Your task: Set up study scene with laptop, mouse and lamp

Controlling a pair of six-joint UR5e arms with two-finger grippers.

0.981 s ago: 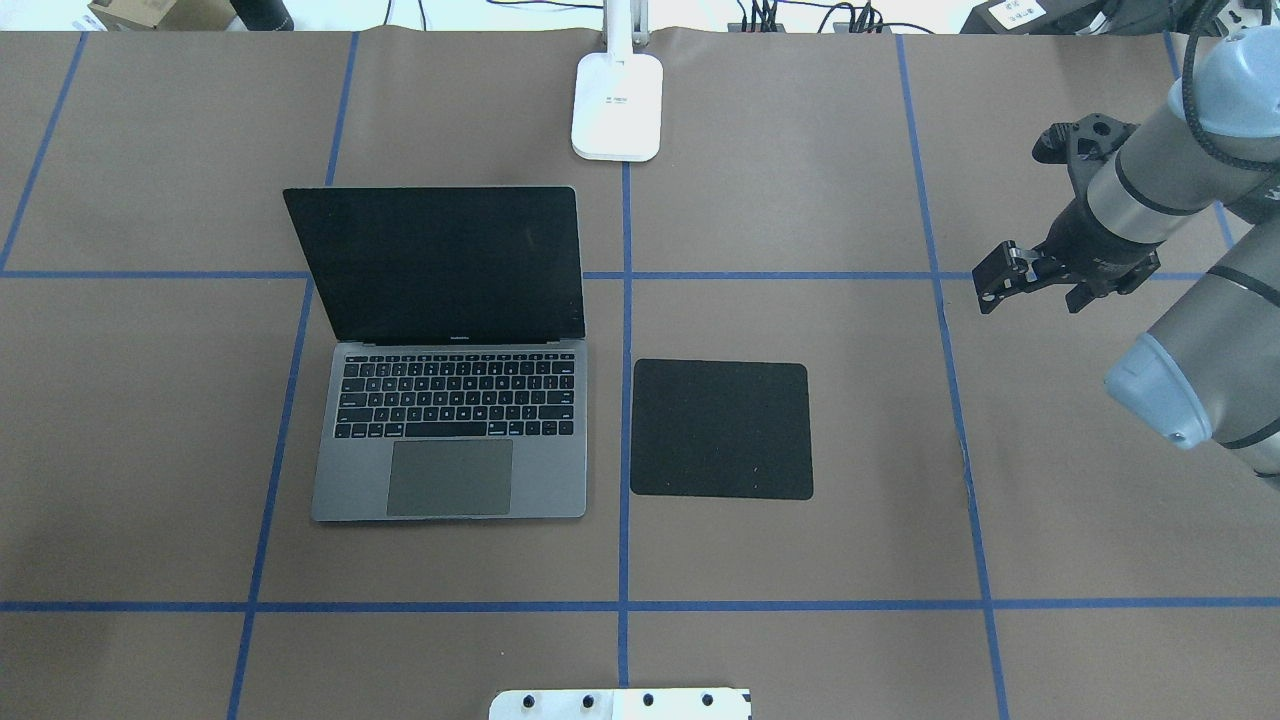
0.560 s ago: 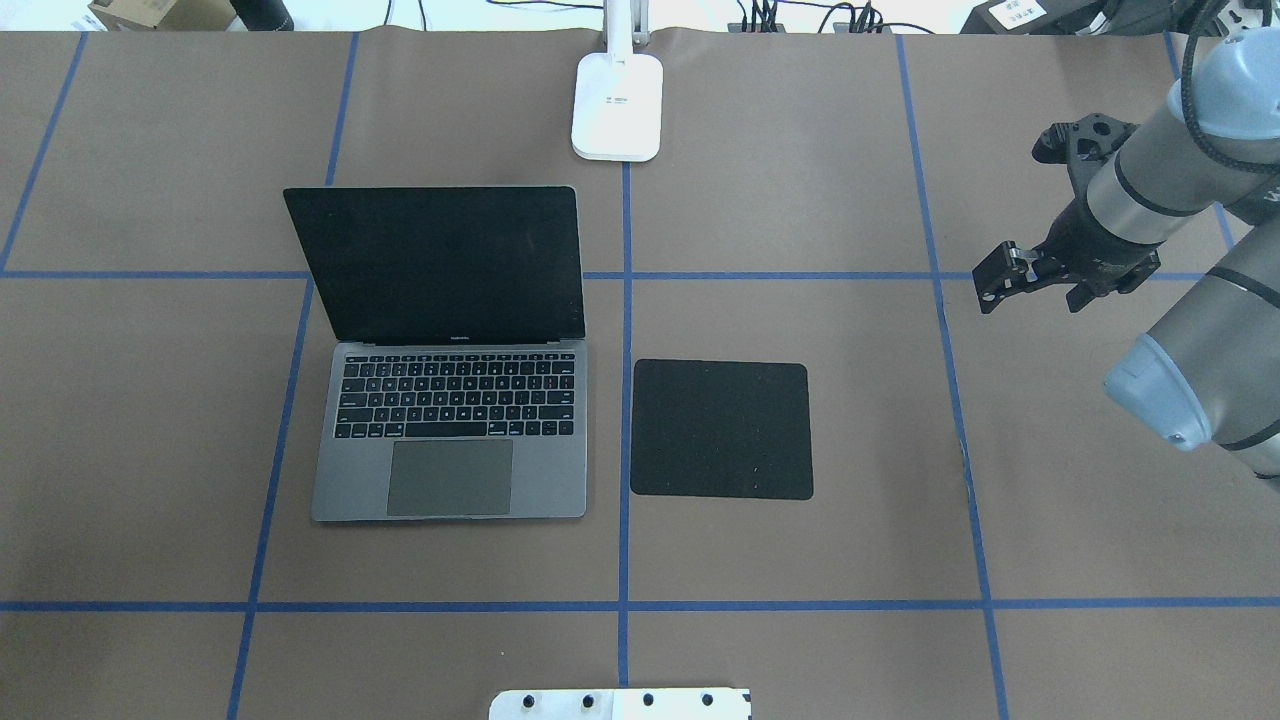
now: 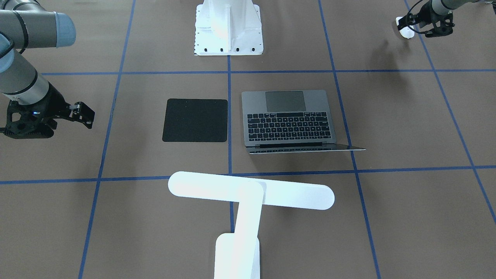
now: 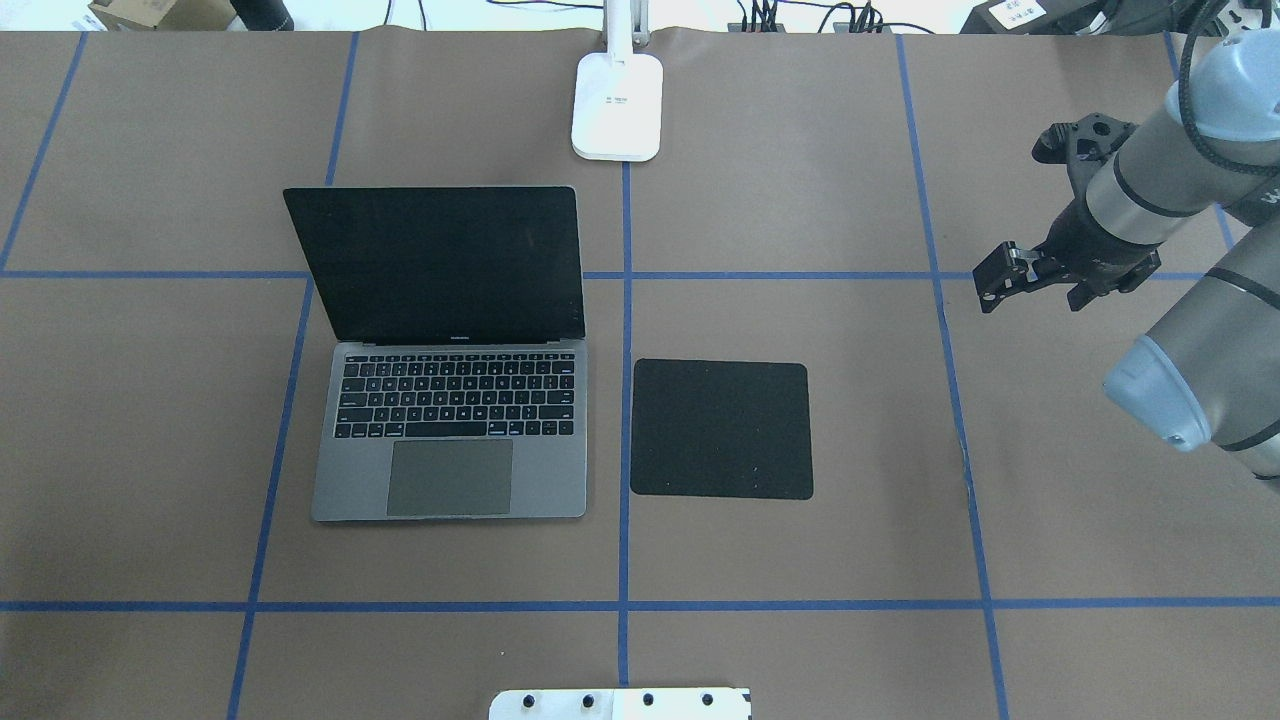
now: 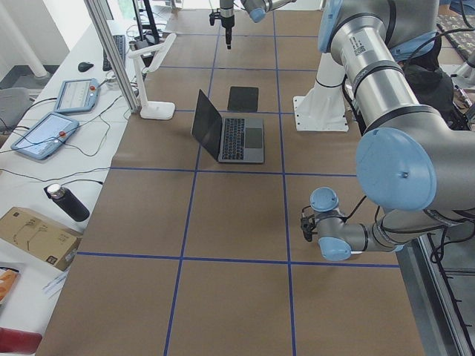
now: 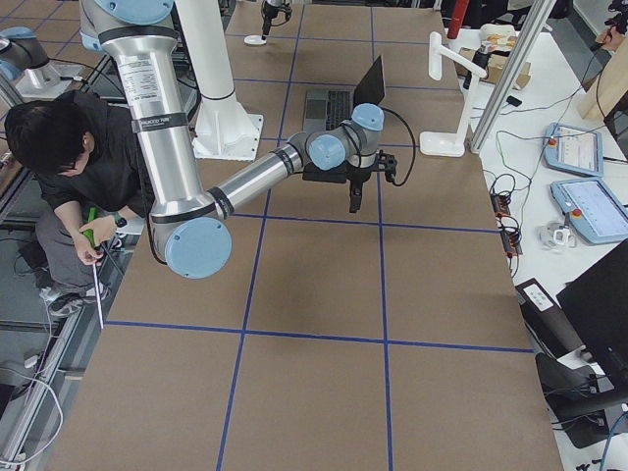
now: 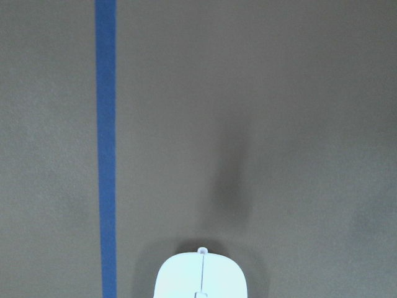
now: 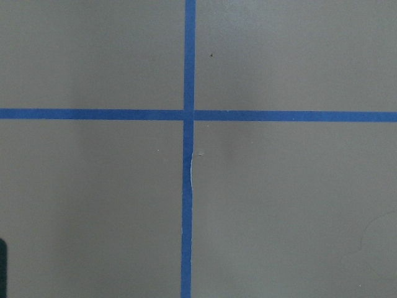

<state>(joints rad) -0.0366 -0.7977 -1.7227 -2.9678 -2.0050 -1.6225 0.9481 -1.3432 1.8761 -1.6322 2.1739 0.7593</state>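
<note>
The laptop [image 4: 450, 440] stands open left of centre, its screen dark. The white lamp [image 3: 252, 192] stands at the table's far edge, its base [image 4: 617, 105] behind the laptop. The white mouse [image 3: 406, 33] lies far out on my left side, and its front end shows at the bottom of the left wrist view [image 7: 200, 276]. My left gripper [image 3: 405, 21] hangs right at the mouse. It is open and does not grip the mouse. My right gripper [image 4: 985, 280] is open and empty above bare table, right of the black pad.
A flat black square pad [image 4: 720, 430] lies just right of the laptop. The white bolted pedestal [image 3: 228, 27] stands at the near edge. Blue tape lines cross the brown table. A person [image 6: 69, 157] crouches beside the table on my right side.
</note>
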